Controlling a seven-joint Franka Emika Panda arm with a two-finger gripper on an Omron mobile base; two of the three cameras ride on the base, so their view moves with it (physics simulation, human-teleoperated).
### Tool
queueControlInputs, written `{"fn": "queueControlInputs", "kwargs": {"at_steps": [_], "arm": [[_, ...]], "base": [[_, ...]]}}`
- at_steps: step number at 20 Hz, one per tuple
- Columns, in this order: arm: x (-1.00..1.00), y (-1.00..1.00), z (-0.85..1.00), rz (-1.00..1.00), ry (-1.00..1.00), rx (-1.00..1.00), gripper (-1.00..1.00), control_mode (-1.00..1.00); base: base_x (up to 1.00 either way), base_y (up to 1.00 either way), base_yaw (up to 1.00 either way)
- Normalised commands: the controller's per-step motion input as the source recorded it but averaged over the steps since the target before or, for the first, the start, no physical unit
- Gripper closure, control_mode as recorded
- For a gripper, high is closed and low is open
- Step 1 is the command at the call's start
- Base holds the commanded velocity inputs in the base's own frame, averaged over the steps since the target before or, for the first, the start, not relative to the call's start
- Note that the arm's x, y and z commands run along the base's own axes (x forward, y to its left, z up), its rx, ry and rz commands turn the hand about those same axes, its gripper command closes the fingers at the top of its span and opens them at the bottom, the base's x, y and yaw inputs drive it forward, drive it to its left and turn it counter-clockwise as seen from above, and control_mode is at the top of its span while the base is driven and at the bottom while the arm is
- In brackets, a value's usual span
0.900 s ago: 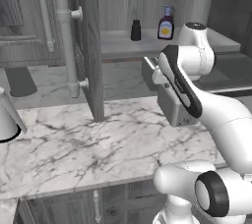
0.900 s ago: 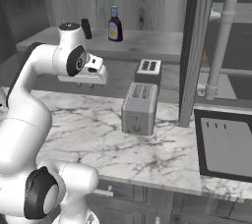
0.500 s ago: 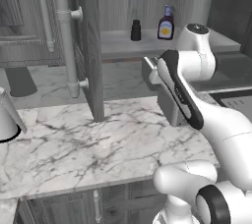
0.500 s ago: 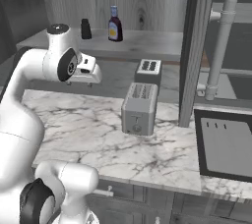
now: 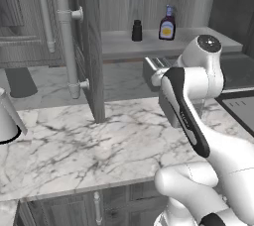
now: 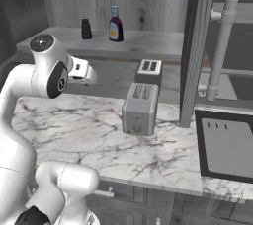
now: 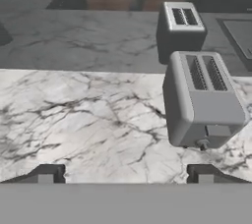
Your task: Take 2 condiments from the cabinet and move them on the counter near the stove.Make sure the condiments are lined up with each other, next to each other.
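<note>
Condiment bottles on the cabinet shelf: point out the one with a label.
The taller dark-brown sauce bottle with the blue cap carries the yellow label; the short shaker beside it is plain black all over.

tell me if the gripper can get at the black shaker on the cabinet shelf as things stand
Probably yes. The cabinet door is swung open and the black shaker stands about midway back on the shelf, apart from the sauce bottle. The gripper is open but aimed down at the counter, so it must lift and turn.
</note>
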Motion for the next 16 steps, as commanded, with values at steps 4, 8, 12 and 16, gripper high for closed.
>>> {"fn": "queueControlInputs", "kwargs": {"at_steps": [4, 8, 12, 16], "arm": [[0.0, 0.0, 0.52, 0.0, -0.3, 0.07, -1.0, -1.0], [0.05, 0.0, 0.65, 0.0, -0.3, 0.05, -1.0, -1.0], [0.1, 0.04, 0.61, 0.0, -0.24, 0.06, -1.0, -1.0], [0.11, 0.08, 0.57, 0.0, -0.09, 0.04, -1.0, -1.0]], "base": [[0.0, 0.0, 0.0], [0.0, 0.0, 0.0], [0.0, 0.0, 0.0], [0.0, 0.0, 0.0]]}}
